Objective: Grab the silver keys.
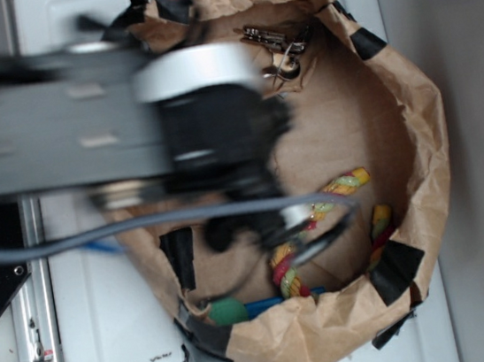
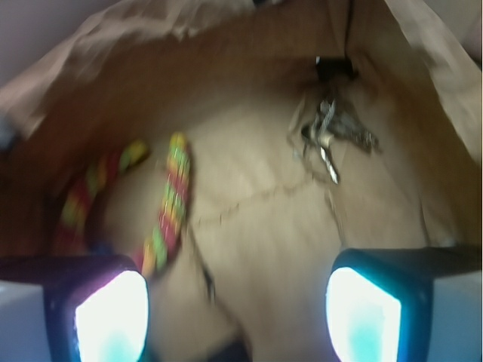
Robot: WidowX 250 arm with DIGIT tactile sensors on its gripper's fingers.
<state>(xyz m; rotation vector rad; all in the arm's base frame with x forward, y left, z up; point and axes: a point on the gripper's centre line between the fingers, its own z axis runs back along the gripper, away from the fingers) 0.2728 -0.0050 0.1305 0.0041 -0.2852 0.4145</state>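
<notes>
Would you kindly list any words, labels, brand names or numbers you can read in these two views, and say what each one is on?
None can be read in either view.
The silver keys are too small and blurred to show any stamping.
The paper bag and the rope toy show no print.

— Brown paper bag (image 1: 413,123): matt, creased kraft paper, rim rolled and rough, patched with strips of black tape (image 1: 394,268), faintly glossy.

— Inside, silver keys (image 1: 276,44): shiny grey metal, glinting against the dull paper floor; blurred in the wrist view (image 2: 328,136), yet plainly metallic.

— Rope toy (image 1: 343,187): twisted cloth cord in pink, yellow and green, fuzzy and matt.

— Gripper (image 2: 238,305): dark plastic fingers (image 2: 90,302), pads glaring white-blue, smooth.

— Arm (image 1: 208,123) in the exterior view: black matt housing with a pale satin band, too blurred for more. Grey cable (image 1: 141,225): smooth rubbery sheath.

— White surface (image 1: 94,343) beneath: smooth, painted-looking, slightly scuffed.
</notes>
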